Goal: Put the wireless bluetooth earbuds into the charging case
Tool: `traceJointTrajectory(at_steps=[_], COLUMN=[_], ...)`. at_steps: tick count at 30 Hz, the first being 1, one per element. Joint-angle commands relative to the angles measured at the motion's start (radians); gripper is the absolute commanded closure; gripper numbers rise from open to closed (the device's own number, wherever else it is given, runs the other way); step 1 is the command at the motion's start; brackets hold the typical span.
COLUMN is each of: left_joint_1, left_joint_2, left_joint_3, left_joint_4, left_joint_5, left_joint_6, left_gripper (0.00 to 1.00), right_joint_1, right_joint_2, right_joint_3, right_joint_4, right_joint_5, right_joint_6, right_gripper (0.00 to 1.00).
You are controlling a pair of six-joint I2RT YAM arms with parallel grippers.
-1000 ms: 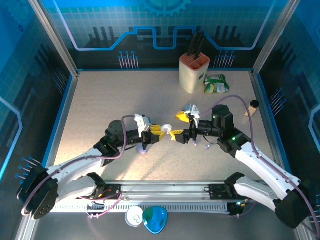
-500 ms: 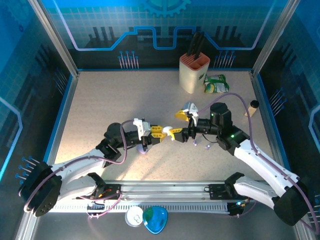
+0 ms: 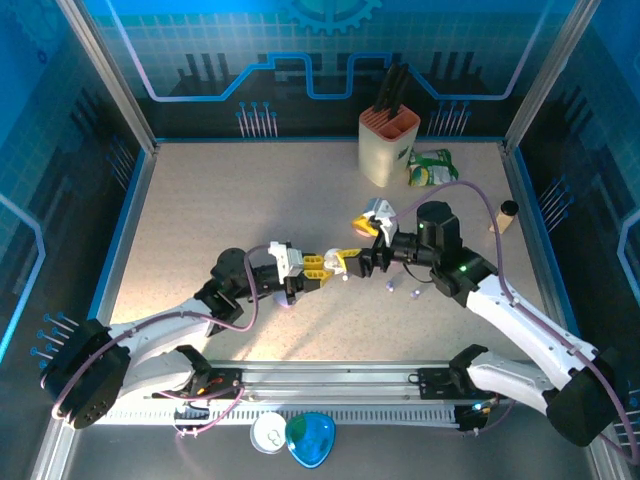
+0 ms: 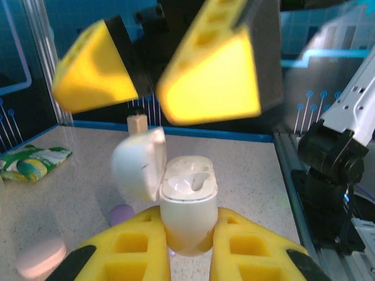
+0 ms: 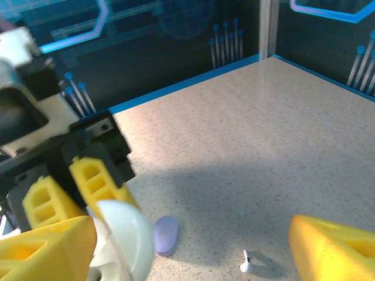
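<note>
Above the bench (image 3: 200, 220), the left end effector (image 4: 188, 249) clamps the open white case (image 4: 187, 202); the right end effector (image 5: 187, 252) hangs wide open beside it, empty. A white earbud (image 5: 246, 262) lies on the bench, not yet inserted.

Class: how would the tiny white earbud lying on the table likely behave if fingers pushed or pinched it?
The earbud looks tiny beside the right fingers, so it is probably light and apt to skitter when nudged. Its rounded head and thin stem suggest it may roll or pivot rather than slide straight.
</note>
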Motion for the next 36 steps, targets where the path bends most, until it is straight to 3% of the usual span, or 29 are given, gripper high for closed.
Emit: traceJointTrajectory(at_steps=[1, 9, 16, 21, 36], left_joint_1=[-0.007, -0.007, -0.002, 0.038, 0.120], left_joint_2=[-0.015, -0.018, -0.029, -0.043, -0.145], left_joint_3=[-0.046, -0.126, -0.213, -0.256, -0.273], left_joint_4=[0.068, 0.166, 0.254, 0.315, 0.220], left_joint_5=[-0.026, -0.100, -0.197, -0.232, -0.175], left_joint_6=[0.023, 0.017, -0.001, -0.041, -0.063], left_gripper=[1.00, 1.00, 1.00, 1.00, 1.00], right_joint_1=[-0.021, -0.083, -0.084, -0.077, 0.015], right_joint_2=[0.014, 0.080, 0.265, 0.397, 0.820], right_joint_3=[0.037, 0.061, 0.137, 0.159, 0.390], right_joint_4=[0.009, -0.146, -0.325, -0.336, -0.451], right_joint_5=[0.061, 0.167, 0.232, 0.205, 0.112], right_joint_6=[0.076, 0.217, 0.250, 0.281, 0.208], right_gripper=[0.15, 0.17, 0.21, 0.27, 0.26])
